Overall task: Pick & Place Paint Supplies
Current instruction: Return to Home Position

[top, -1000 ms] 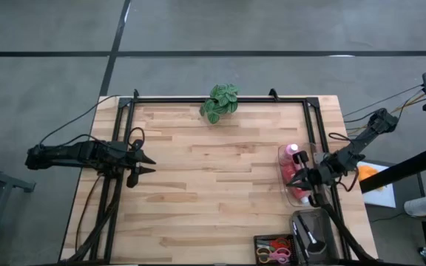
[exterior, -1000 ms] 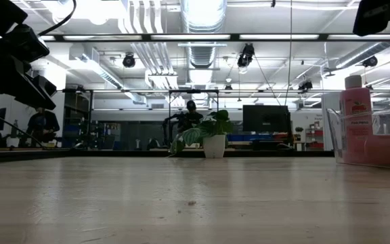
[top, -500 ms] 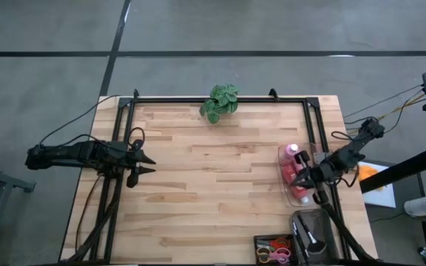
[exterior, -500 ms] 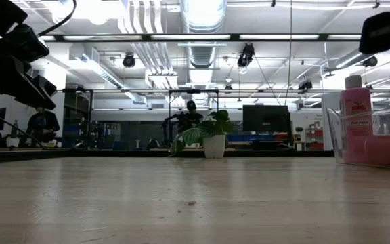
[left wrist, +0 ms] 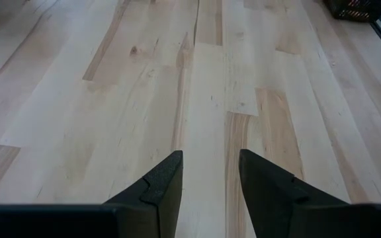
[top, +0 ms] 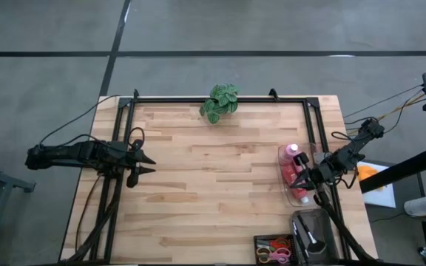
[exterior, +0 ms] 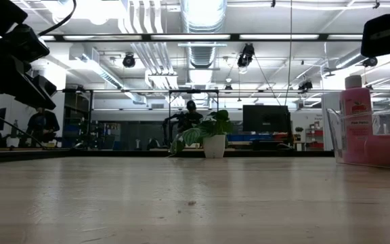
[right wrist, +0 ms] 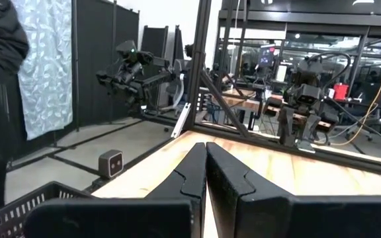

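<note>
Both empty, left pincer parted, right pincer closed

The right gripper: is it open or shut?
Shut. In its wrist view the right gripper has both fingers pressed together, with no gap and nothing between them.

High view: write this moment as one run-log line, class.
left gripper open, empty | right gripper shut, above clear bin | pink bottles inside
</note>
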You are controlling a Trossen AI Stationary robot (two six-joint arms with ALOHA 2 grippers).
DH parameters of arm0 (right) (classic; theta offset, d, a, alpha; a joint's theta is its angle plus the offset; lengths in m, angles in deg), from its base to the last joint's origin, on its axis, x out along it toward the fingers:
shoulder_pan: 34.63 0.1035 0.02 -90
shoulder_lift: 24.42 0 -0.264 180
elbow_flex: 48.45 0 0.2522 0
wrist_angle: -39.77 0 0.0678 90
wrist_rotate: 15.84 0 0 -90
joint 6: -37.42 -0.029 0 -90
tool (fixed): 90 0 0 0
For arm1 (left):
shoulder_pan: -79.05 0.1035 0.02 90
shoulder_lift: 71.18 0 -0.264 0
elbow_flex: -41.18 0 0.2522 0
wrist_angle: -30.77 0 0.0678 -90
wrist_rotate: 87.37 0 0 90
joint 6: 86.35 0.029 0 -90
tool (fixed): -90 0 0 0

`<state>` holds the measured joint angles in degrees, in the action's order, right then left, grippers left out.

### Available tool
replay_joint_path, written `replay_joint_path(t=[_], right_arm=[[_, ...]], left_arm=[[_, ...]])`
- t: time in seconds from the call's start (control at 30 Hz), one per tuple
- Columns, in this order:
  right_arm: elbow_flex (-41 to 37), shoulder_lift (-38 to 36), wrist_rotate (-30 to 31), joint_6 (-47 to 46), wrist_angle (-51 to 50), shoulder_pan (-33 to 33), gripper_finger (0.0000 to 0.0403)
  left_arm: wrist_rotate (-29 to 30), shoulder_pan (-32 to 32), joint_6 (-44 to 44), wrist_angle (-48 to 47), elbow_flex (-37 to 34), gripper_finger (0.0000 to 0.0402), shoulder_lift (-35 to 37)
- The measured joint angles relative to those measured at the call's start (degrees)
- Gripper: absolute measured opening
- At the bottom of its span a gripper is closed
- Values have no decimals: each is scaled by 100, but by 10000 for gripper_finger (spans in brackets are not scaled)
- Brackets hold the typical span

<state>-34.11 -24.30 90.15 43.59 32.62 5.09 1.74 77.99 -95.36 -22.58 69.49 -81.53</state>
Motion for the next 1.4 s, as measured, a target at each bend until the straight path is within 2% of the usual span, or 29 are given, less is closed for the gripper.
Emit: replay_joint_path(t=[0.73,0.77,0.8,0.9,1.0,1.1,1.2,1.4], right_arm=[[1,7,-22,-10,-3,-4,8],[2,1,-303,-3,-9,-3,8],[2,-7,-913,-18,-11,-7,8],[2,29,-3271,-21,-27,6,8],[4,88,-5149,-22,-50,1,8],[4,111,-6510,-25,-35,2,8],[4,111,-7146,-25,-46,2,8],[4,122,-7152,-23,-46,-2,8]], left_arm=[[0,0,0,2,1,149,0],[2,0,-2,2,2,149,0],[1,0,0,2,2,149,0],[0,0,-2,0,0,149,0],[0,0,0,0,2,149,0],[2,2,-1,0,1,149,0],[2,0,-2,0,0,149,0],[0,2,-2,0,1,149,0]])
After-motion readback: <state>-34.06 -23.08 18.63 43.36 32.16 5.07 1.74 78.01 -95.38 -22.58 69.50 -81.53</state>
